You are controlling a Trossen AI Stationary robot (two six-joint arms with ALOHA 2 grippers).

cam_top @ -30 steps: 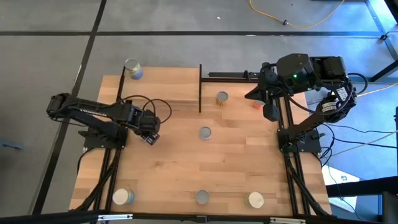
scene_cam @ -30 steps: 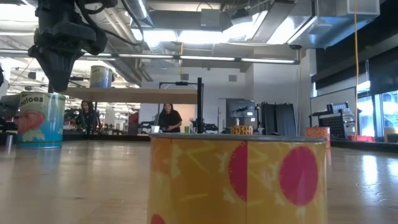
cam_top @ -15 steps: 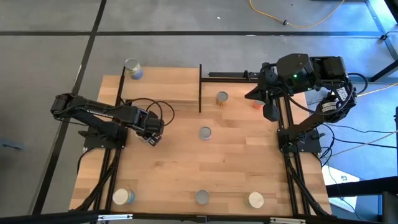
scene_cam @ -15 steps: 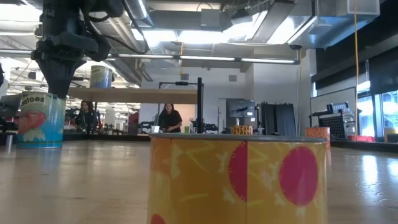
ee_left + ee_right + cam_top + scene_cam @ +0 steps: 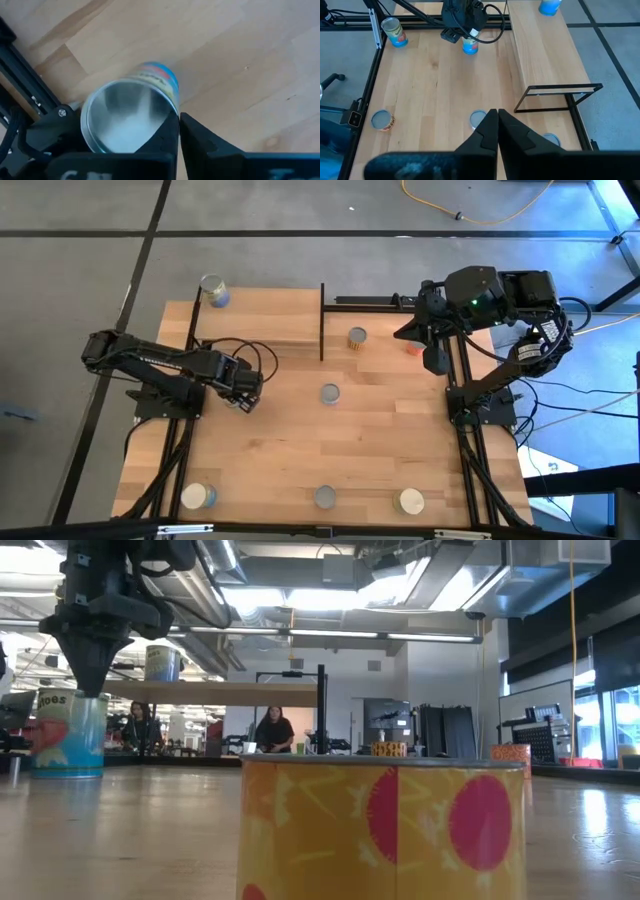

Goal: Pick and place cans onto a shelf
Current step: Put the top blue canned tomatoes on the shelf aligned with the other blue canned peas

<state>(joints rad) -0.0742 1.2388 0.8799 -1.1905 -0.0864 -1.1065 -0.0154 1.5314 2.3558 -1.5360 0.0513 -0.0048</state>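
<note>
A blue-labelled can with a silver top (image 5: 125, 120) stands on the table just under my left gripper (image 5: 244, 400). That gripper is shut and points down over the can's rim (image 5: 85, 690). In the high view the gripper hides the can. My right gripper (image 5: 497, 117) is shut and empty, held above the table's far right part (image 5: 432, 358). The light-wood shelf (image 5: 260, 320) stands at the far left, and one can (image 5: 213, 288) rests on its far left corner. More cans stand on the table: (image 5: 357, 337), (image 5: 329, 393), (image 5: 413, 347). My left gripper's shut fingertips (image 5: 172, 122) stand at the can's top rim (image 5: 162, 107), coming from above and pointing down. I cannot tell whether they touch it. The can stands upright on the table.
Three cans stand along the near edge: (image 5: 197, 496), (image 5: 325, 497), (image 5: 411, 501). The shelf's black post (image 5: 322, 320) rises at its right end. Bare wood lies at the table's middle. People show in the room beyond (image 5: 272, 730).
My left gripper has gone a little toward the table's right and far edges and has come down, so its tips now stand level with the can's top. My right arm has kept still.
</note>
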